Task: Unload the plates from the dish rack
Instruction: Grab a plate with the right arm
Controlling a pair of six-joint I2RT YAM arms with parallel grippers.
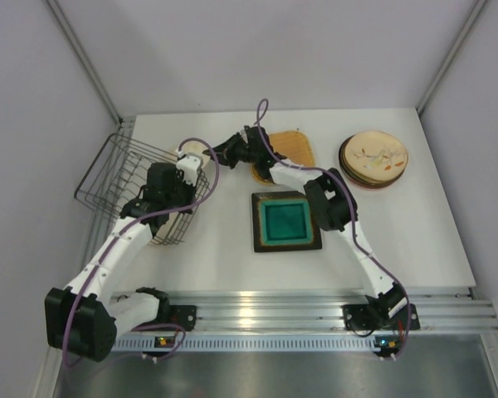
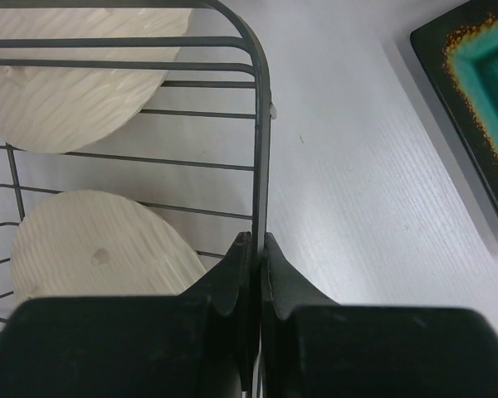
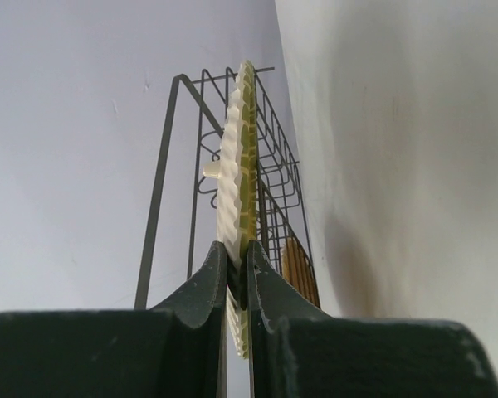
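1. Dish rack [image 1: 124, 178]: sits at the left side of the desk [image 1: 232, 261], dark wire, wider than any plate near it.
2. Left end effector [image 2: 257, 246]: clamped shut on the rack's rim wire just below a rounded corner, with the wire running up from between the two black fingers.
3. Right end effector [image 3: 236, 253]: closed on the edge of a ribbed cream plate [image 3: 236, 157] — held edge-on and upright in the wrist view, cream ribs on one face, yellow-green on the other, rack wires close behind it.
4. Same grip from above: reaches in from the right across the desk's far side and meets the plate at the rack's far right corner.
5. Through the wires in the left wrist view: an upper cream round [image 2: 66, 75] and a lower cream round [image 2: 100, 249], both finely ribbed. Cannot tell whether the upper one is the gripped plate.
6. Square teal plate [image 1: 285, 220]: lies flat mid-desk with a dark rim, near the rack's right side but apart from it.
7. Tan wooden plate [image 1: 297, 148]: lies flat at the far side, partly hidden under the right arm.
8. Stack of round plates [image 1: 373, 159]: stands at the far right with a cream patterned one on top — well apart from the rack.
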